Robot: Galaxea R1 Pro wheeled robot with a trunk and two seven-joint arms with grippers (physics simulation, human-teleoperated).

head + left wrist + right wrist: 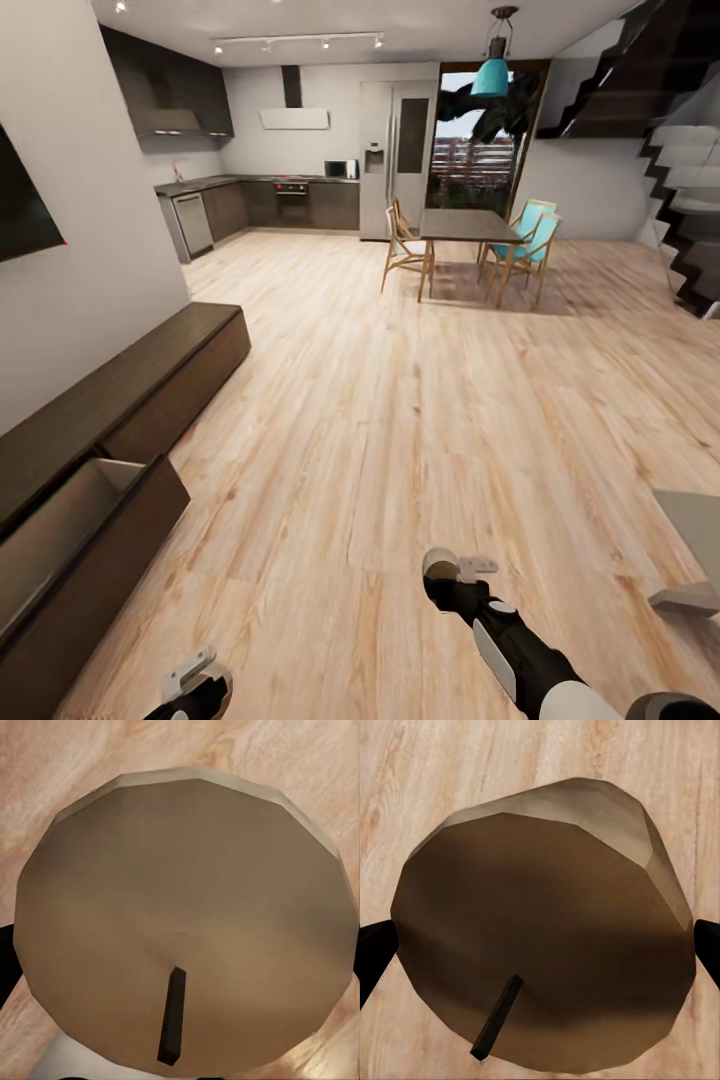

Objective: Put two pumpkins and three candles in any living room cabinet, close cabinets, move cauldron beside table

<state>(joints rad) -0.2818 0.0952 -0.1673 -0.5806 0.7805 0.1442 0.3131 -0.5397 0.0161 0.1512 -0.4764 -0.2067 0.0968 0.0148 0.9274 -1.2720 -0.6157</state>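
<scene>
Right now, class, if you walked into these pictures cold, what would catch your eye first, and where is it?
Most striking is a beige candle with a dark wick, held close before the left wrist camera, and a second candle likewise in the right tool. In the head view, the low dark cabinet runs along the left wall with its near drawer pulled open. Beyond the wide plank floor, a dining table with turquoise chairs stands by the kitchen.

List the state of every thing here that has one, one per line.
Cabinet: near drawer pulled open, far front shut.
Left gripper: shut on a candle.
Right gripper: shut on another candle.
Fridge: doors shut.
</scene>
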